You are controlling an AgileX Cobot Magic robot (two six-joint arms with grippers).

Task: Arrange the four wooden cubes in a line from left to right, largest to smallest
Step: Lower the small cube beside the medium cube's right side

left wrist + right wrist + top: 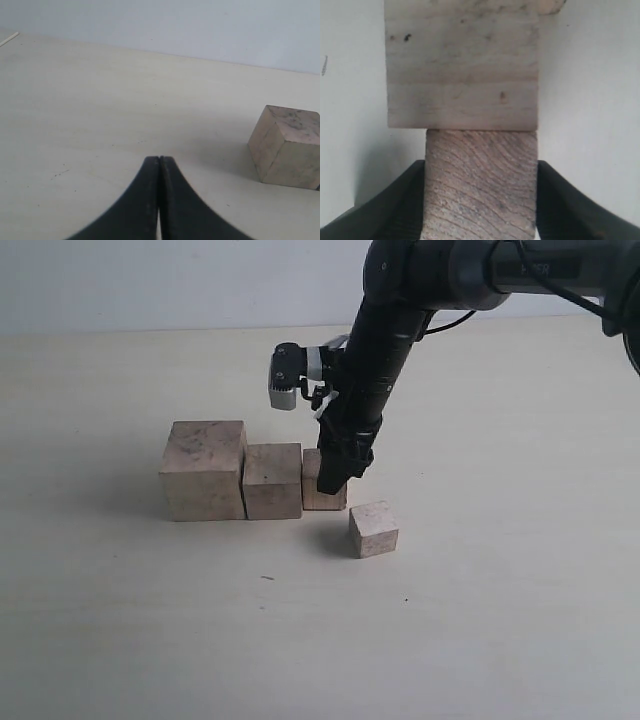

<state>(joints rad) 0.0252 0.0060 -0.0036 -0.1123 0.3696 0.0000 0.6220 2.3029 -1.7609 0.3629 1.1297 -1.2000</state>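
Observation:
Three of the four wooden cubes stand in a touching row on the table. From left to right they are the largest cube (205, 468), the second cube (273, 480) (462, 65) and the third cube (311, 480) (480, 200). My right gripper (335, 480) (481, 167) reaches down from above and is shut on the third cube, one finger against each side. The smallest cube (373, 528) sits apart, in front and to the right of the row. My left gripper (159, 159) is shut and empty, well above the table. A wooden cube (287, 147) lies off to its side; which one, I cannot tell.
The pale table (500, 620) stretches wide on all sides of the cubes. The right arm's black links (385, 350) slant down over the row from the upper right. A light wall (150, 280) lies beyond the table's far edge.

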